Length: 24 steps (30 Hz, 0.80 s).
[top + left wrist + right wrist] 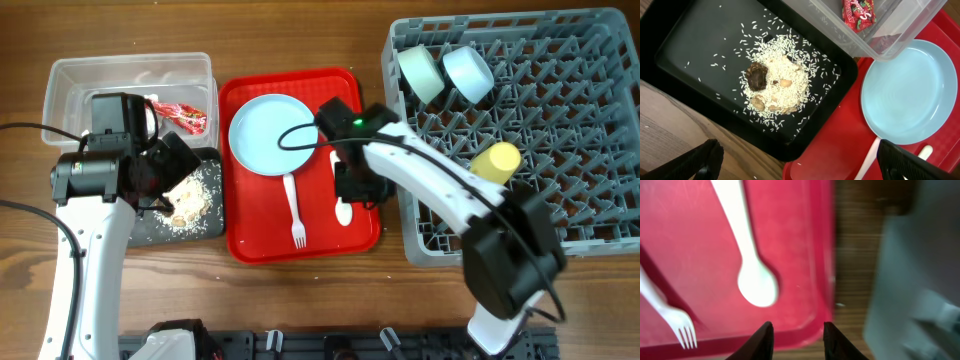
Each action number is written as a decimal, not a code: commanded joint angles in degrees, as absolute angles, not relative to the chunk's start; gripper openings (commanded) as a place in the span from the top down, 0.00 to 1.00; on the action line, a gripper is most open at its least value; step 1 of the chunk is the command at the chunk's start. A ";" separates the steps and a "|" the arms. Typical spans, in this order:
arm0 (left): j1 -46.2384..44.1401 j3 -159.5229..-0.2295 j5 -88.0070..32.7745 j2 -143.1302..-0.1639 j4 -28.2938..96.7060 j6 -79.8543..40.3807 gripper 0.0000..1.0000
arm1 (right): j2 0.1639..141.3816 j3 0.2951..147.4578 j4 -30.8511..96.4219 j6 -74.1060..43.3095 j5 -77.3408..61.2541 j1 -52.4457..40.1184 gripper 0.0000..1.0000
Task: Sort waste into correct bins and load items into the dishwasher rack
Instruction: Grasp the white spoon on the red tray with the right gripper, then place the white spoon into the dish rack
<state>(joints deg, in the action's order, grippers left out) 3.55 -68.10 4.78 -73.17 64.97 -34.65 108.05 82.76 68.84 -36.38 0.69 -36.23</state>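
The clear tub (pixel 75 80) holds the red wrapper (pixel 183 117), which also shows in the left wrist view (pixel 858 12). The black tray (pixel 150 228) holds rice scraps (pixel 193 196) (pixel 777 82). The plate (pixel 268 133), fork (pixel 296 210) and spoon (pixel 343 205) lie on the red serving tray (pixel 355 235). The rack (pixel 580 150) holds the mint-green bowl (pixel 420 72), pale blue bowl (pixel 467 72) and yellow cup (pixel 497 160). My left gripper (pixel 800 165) is open and empty above the black tray's edge. My right gripper (pixel 799 340) is open and empty just past the spoon (pixel 747 255). No tissue shows.
The red serving tray sits between the black tray and the rack, with a narrow strip of wooden table (pixel 855 280) between it and the rack wall (pixel 905 280). The fork's tines (pixel 682 325) lie to the left of my right gripper.
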 commanded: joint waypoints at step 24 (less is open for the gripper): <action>3.88 -68.25 4.73 -72.97 65.01 -34.79 0.00 | 109.19 62.22 37.43 -26.17 3.64 -42.26 0.45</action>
